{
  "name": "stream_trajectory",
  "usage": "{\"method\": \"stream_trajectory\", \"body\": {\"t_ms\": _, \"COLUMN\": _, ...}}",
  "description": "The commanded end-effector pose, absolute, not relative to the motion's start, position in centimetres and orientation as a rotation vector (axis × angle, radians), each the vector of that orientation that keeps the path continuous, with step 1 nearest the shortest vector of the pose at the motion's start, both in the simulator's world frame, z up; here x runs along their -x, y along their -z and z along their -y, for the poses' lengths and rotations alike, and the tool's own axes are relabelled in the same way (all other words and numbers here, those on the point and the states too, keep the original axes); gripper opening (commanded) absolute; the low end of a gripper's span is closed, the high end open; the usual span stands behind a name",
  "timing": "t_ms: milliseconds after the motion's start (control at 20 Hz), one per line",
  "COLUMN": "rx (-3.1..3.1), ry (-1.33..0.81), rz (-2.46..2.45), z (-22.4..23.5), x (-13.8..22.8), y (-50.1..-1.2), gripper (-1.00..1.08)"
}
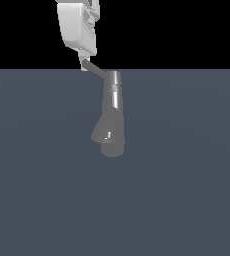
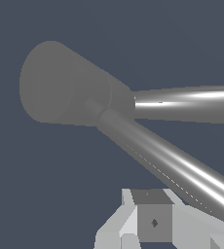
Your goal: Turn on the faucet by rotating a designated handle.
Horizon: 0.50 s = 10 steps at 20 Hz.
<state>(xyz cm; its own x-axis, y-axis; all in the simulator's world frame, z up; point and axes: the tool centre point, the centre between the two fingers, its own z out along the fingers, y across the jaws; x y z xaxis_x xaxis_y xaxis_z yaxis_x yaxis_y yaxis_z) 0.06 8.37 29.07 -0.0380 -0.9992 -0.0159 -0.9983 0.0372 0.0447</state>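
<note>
The handle [image 1: 98, 70] pokes from the faucet [image 1: 112, 115] to the tool [image 1: 84, 64].

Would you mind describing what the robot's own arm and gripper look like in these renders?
In the exterior view, the gripper is a smooth, white, boxy body with rounded edges and grey recesses. In the wrist view its fingers are blocky, pale grey to mid-grey, one face bearing a small dark diamond mark. No cables or lettering are visible.

arm [image 1: 77, 25] cropped above, tool [image 1: 85, 64] state unclear
</note>
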Motion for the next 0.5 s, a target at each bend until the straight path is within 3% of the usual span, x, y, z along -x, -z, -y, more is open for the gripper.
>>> {"method": "stream_trajectory", "body": {"t_ms": 0, "rx": -2.154, "ry": 0.076, "rz": 2.247, "z": -7.4, "x": 0.9, "y": -29.1, "gripper": -1.00}}
{"method": "stream_trajectory", "body": {"t_ms": 450, "rx": -2.157, "ry": 0.083, "rz": 2.237, "z": -5.4, "x": 3.7, "y": -30.2, "gripper": -1.00}}
